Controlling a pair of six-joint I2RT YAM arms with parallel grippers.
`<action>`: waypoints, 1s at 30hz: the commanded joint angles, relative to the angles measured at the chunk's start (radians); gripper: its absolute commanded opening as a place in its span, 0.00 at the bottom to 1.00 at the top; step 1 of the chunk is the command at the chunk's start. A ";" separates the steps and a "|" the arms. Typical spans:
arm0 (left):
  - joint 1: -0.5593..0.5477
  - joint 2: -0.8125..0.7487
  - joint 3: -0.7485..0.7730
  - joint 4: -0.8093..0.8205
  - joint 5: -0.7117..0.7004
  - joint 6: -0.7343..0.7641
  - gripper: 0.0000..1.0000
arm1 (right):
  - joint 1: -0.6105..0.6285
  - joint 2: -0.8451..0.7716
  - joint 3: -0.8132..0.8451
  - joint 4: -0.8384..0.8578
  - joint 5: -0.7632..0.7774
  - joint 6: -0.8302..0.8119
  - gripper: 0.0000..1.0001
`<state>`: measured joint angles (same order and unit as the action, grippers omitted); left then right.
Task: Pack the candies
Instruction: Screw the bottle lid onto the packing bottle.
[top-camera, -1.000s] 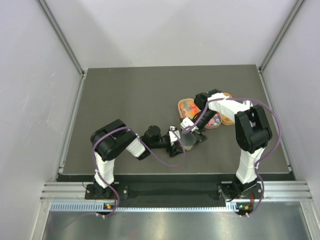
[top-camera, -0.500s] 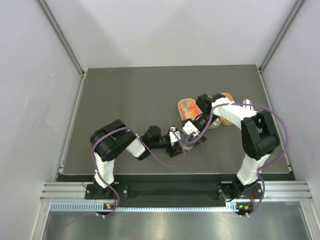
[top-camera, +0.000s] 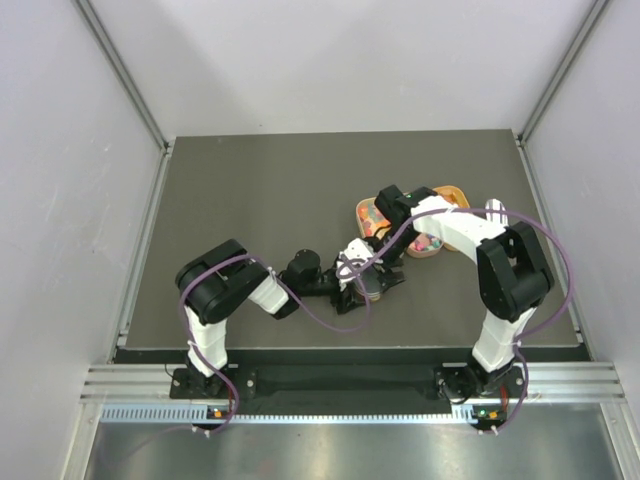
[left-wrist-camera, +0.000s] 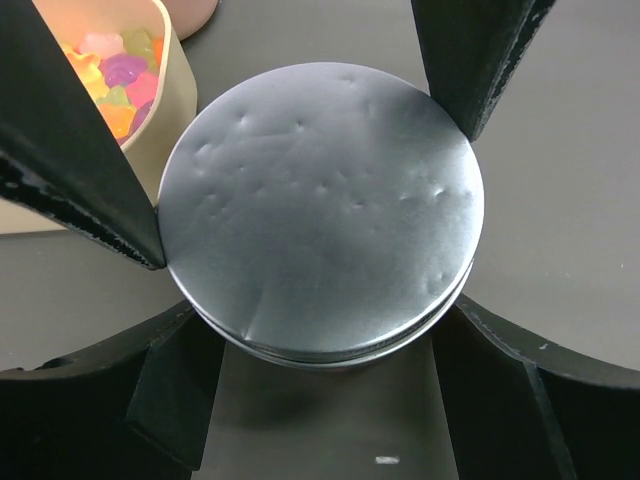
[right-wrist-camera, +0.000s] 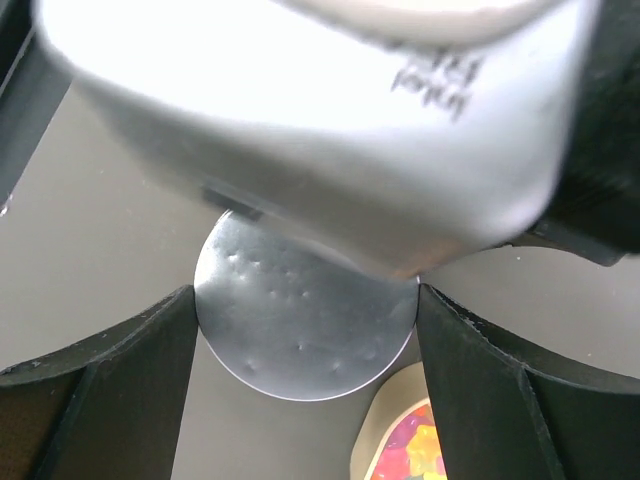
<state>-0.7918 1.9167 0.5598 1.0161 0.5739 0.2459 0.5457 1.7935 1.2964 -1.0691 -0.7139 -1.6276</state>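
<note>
Left gripper (left-wrist-camera: 310, 188) clamps the foil-topped cup (left-wrist-camera: 320, 230), candies (left-wrist-camera: 110, 80) just beside its finger (left-wrist-camera: 80, 170); right gripper (right-wrist-camera: 305, 320): closed on the cup too.

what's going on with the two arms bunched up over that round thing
Both arms meet at a round container with a silvery top, which stands beside a tan tray of candies. The left end effector grips the container by its sides. The right end effector hangs above the top, a finger on either side. It has closed on the container, though the left wrist camera blocks much of that view.
</note>
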 joint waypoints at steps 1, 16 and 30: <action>0.002 -0.005 -0.035 -0.102 -0.048 0.053 0.69 | 0.063 0.053 -0.005 0.066 0.022 0.104 0.70; 0.029 -0.027 -0.060 -0.073 -0.026 0.016 0.64 | 0.099 0.030 -0.092 0.231 0.040 0.549 0.66; 0.040 -0.024 -0.061 -0.068 -0.118 0.023 0.54 | 0.146 -0.037 -0.200 0.419 0.172 0.900 0.64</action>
<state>-0.7506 1.8870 0.5098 1.0260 0.6098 0.2146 0.6266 1.6768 1.1568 -0.7364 -0.5972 -0.9421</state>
